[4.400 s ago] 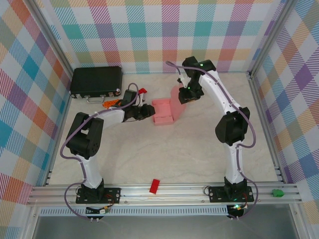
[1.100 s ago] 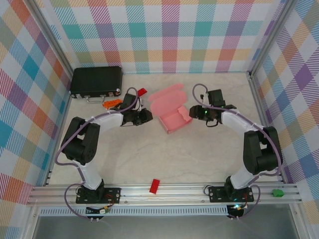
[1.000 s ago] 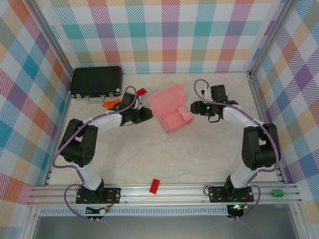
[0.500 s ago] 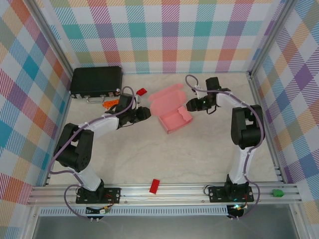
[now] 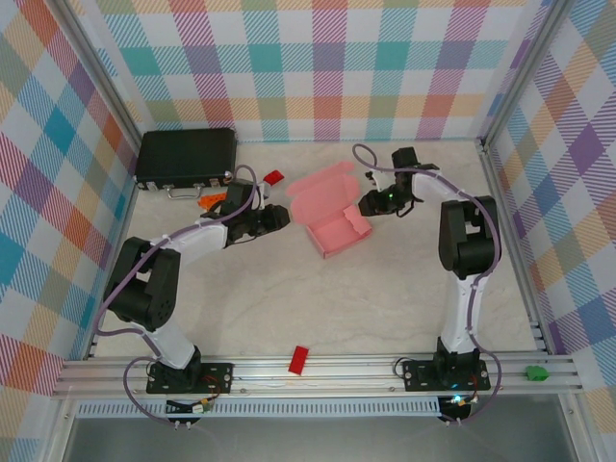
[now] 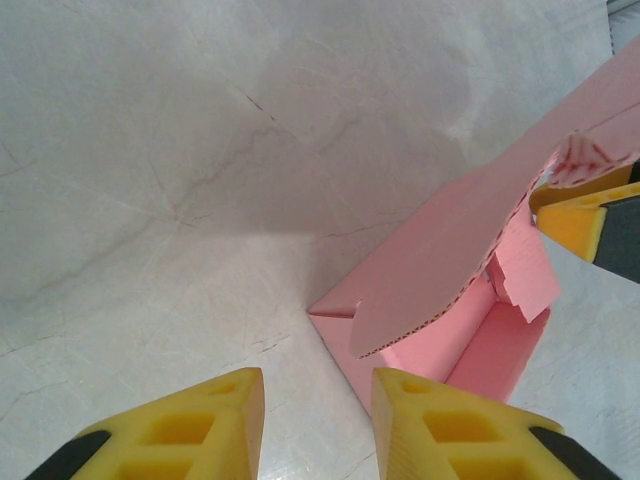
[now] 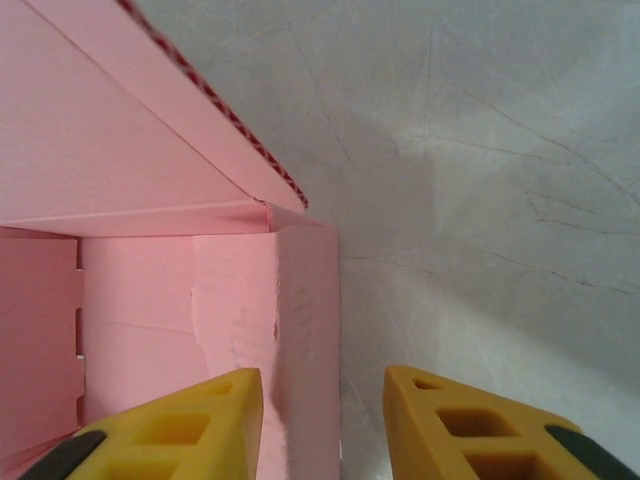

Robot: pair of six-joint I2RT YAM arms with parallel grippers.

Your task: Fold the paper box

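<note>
On the cream, marble-patterned worktop [image 5: 337, 298]: you have every item lying in the back half, except one small block near the front edge.
Black rectangular hard case [image 5: 186, 157]: it lies flat in the back-left corner, well apart from the box.
Light-pink thin-card paper box [image 5: 330, 212]: look for it in the middle of the back half, between the two grippers. Its shallow tray is open and its lid flap stands raised on the back-left side.
Left gripper [image 5: 281, 218]: it sits low, just left of the box. In your left wrist view [image 6: 318, 385] the yellow fingers stand a narrow gap apart with nothing between them, and the box corner lies just ahead.
Right gripper [image 5: 367, 204]: it is at the box's right side. In your right wrist view [image 7: 322, 380] the jaws are apart, not clamped, and the tray's side wall runs into the gap, close to one finger; you cannot tell whether it touches.
Small red block at the front [image 5: 299, 359]: near the front edge, about midway.
Small red block at the back [image 5: 274, 177]: just right of the case.
Orange scrap [image 5: 214, 200]: just in front of the case, beside the left arm.
</note>
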